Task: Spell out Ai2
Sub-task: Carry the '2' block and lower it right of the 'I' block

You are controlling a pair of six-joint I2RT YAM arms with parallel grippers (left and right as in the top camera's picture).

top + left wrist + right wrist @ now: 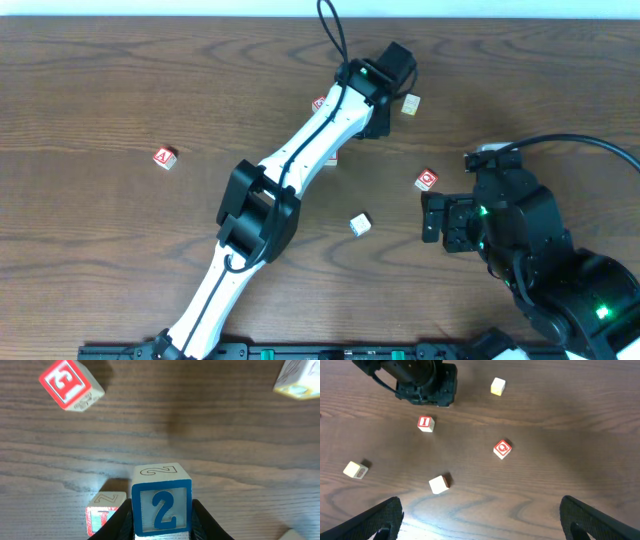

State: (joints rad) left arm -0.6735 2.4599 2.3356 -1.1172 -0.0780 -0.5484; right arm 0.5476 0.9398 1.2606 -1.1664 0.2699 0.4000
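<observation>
My left gripper (161,527) is shut on a blue "2" block (161,502), held just above the wood table; in the overhead view it (382,92) reaches to the far centre. A red "A" block (165,157) lies far left. A red "I" block (425,423) lies near the left gripper (422,382) in the right wrist view. My right gripper (480,522) is open and empty over bare table, at the right in the overhead view (436,218).
A red block with a "Z" top (105,512) sits left of the held block. Other loose blocks: a red one (70,385), a yellow one (411,103), a red one (427,180), a pale one (360,224) and a cream one (355,470).
</observation>
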